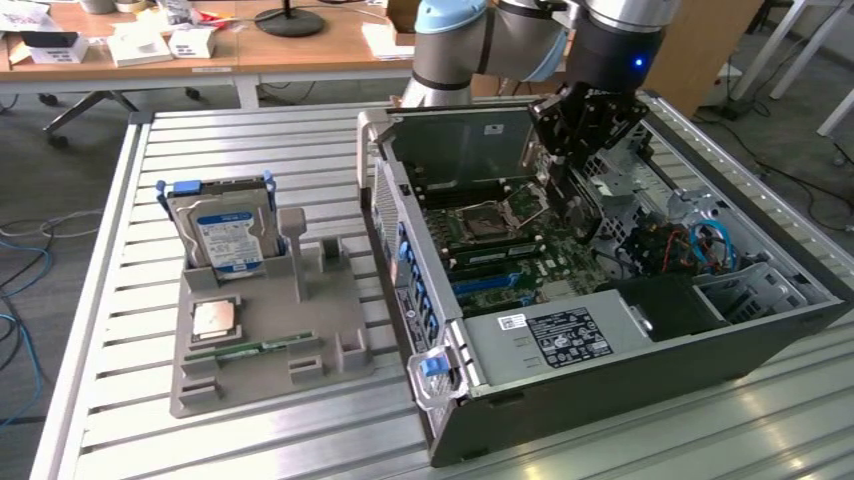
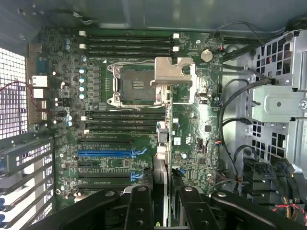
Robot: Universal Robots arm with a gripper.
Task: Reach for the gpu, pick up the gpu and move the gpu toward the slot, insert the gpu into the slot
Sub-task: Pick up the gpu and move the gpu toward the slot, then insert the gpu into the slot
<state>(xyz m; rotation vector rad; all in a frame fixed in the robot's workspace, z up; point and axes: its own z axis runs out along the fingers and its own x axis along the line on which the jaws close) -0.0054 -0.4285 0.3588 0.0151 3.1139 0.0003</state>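
Observation:
My gripper (image 1: 583,125) hangs over the open computer case, shut on the gpu (image 1: 566,195). The card hangs below the fingers, above the green motherboard (image 1: 534,265). In the wrist view the gpu (image 2: 167,124) is edge-on, a thin green strip running out from between the two black fingers (image 2: 139,206), with its silver bracket (image 2: 173,72) at the far end, over the processor socket's edge. The long blue slot (image 2: 105,154) lies on the board to one side of the card, and a shorter blue one (image 2: 132,175) sits near it. In the exterior view the slot (image 1: 491,286) is low on the board.
The black case (image 1: 641,340) has walls all round, with a drive cage and cables (image 1: 701,245) at the exterior view's right. On the slatted table, a grey holder (image 1: 267,330) carries a blue-labelled hard drive (image 1: 230,235), a processor (image 1: 215,320) and a green memory stick (image 1: 254,348).

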